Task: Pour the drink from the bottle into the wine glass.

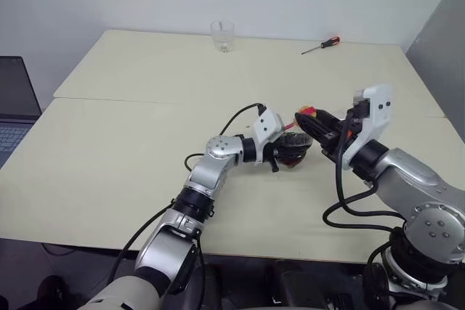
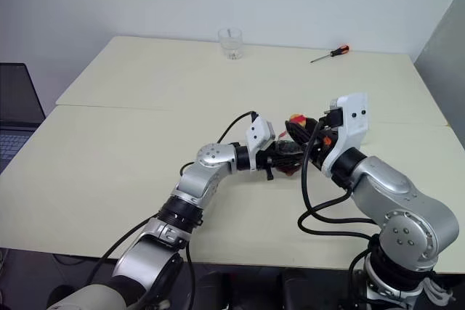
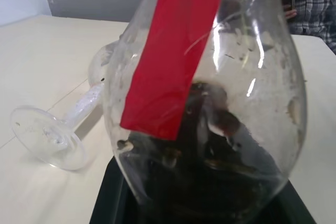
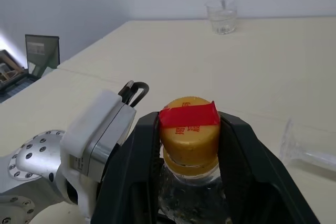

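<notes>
bottle [image 4: 189, 145] held over the table centre, left gripper [image 1: 290, 152] pinching its body, right gripper [image 4: 190, 129] fingers clamped on the yellow cap [image 4: 188, 124]; wine glass [image 3: 52, 129] lies toppled just beside; you'd uncap next, then right the glass

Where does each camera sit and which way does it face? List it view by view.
Left eye view: on the head, looking forward and down at the table; both arms show, and the left tool and right tool meet at a yellow cap.
Right eye view: beside it, same scene, same arms.
Left wrist view: on the left wrist, facing the held bottle, with a wine glass lying beyond.
Right wrist view: on the right wrist, facing the cap between its black fingers; the left arm shows.
Shared: both wrist views show the wine glass.
</notes>
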You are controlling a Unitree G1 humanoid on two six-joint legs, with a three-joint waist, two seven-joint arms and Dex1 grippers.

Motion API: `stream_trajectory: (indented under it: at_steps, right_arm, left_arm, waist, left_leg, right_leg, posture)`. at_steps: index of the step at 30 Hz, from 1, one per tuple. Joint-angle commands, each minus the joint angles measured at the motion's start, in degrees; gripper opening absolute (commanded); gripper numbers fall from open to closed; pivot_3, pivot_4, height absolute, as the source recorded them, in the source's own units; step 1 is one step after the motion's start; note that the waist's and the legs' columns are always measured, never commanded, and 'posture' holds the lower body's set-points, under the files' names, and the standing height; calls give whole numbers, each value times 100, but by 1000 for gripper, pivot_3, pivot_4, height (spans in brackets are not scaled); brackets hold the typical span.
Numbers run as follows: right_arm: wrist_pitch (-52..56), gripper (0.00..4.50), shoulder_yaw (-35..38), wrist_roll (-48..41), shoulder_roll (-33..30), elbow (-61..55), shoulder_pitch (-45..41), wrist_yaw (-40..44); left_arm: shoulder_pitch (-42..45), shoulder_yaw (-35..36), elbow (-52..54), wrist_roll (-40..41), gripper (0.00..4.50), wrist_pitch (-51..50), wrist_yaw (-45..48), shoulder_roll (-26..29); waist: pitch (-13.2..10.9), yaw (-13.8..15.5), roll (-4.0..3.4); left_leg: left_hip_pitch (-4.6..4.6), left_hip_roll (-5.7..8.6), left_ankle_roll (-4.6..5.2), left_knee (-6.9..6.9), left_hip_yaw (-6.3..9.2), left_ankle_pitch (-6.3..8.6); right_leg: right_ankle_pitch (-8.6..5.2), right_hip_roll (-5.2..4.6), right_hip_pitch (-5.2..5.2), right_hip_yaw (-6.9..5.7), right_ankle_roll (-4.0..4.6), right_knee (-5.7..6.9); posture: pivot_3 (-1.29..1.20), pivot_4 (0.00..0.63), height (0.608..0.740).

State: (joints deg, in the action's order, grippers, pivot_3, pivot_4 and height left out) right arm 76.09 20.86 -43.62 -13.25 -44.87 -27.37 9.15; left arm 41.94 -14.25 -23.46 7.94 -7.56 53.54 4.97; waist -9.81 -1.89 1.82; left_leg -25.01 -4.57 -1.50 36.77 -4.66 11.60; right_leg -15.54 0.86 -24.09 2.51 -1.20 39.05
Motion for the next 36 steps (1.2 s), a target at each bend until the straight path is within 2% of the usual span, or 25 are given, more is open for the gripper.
stream_trajectory:
  at_steps: [1, 7, 10, 12, 14, 17, 21, 26, 30, 36]
  right_arm:
    - [-510, 1224, 507, -155, -220, 44, -159, 32]
    - [-1139, 1190, 1074, -908, -214, 257, -308, -67]
    - [-1125, 1189, 1062, -789, -498, 359, -56, -298]
    - [-1149, 1189, 967, -415, -739, 534, 266, -479]
    - [-1263, 1188, 725, 510, -1016, 1065, 885, -957]
    - [-2005, 1188, 685, 1290, -902, 1838, 1581, -1227]
    - [-3067, 1188, 1078, 1700, -500, 2669, 1868, -1384]
    - [-3481, 1188, 949, 1904, -466, 3088, 2045, -1172]
    - [-3580, 2538, 890, 1846, -441, 3007, 2076, -1078]
    - [-3058, 4500, 826, 1698, -750, 2320, 2074, -1012]
  left_arm:
    - [71, 115, 204, 106, 1189, 106, 26, 41]
    - [10, 83, 268, 117, 1189, 65, 20, 98]
    - [18, 90, 264, 114, 1189, 70, 8, 102]
    - [28, 113, 260, 113, 1189, 78, -18, 108]
    - [28, 185, 265, 106, 1189, 90, -117, 141]
    - [40, 295, 218, 98, 1189, 116, -238, 190]
    - [13, 319, 271, 112, 1188, 85, -234, 233]
    - [-52, 241, 376, 96, 1188, 41, -167, 214]
    - [-41, 174, 416, 85, 1188, 13, -146, 155]
    - [-1, 182, 357, 86, 1188, 25, -109, 150]
  waist:
    - [0, 1, 0]
    - [0, 1, 0]
    - [0, 3, 0]
    - [0, 4, 0]
    - [1, 16, 2]
    - [2, 28, 3]
    - [4, -14, -6]
    - [5, -15, -8]
    - [5, -9, -8]
    - [5, -1, -9]
  left_leg:
    - [0, 0, 0, 0, 0, 0]
    - [0, 0, 0, -2, -1, 0]
    - [-1, 0, 0, -2, -1, 0]
    - [0, 1, 0, -2, -3, 0]
    - [0, 1, 0, -2, -4, 0]
    - [0, 4, 0, 0, -9, 0]
    - [3, 4, 0, -2, -7, 0]
    - [9, 2, 0, -3, -7, 0]
    - [8, 3, 0, -4, -9, 0]
    - [8, 4, 0, -4, -9, 0]
  right_leg:
    - [0, 1, 0, 0, 0, 0]
    - [0, 1, 0, 1, -1, -2]
    - [0, 0, 1, 1, -1, -3]
    - [0, -2, 2, 1, -1, -3]
    - [0, -5, 4, 1, -1, -5]
    - [-1, -8, 5, 1, -1, -7]
    - [-1, -1, -2, 15, -2, -1]
    - [0, 5, 2, 9, -2, 2]
    - [-1, 4, 2, 13, -2, 0]
    - [0, 2, 2, 12, -2, 0]
  posture:
    - [0, 150, 740]
    - [0, 150, 740]
    - [0, 150, 740]
    - [0, 150, 740]
    - [0, 150, 740]
    - [0, 150, 740]
    - [0, 150, 740]
    - [0, 150, 740]
    - [0, 150, 740]
    - [0, 150, 740]
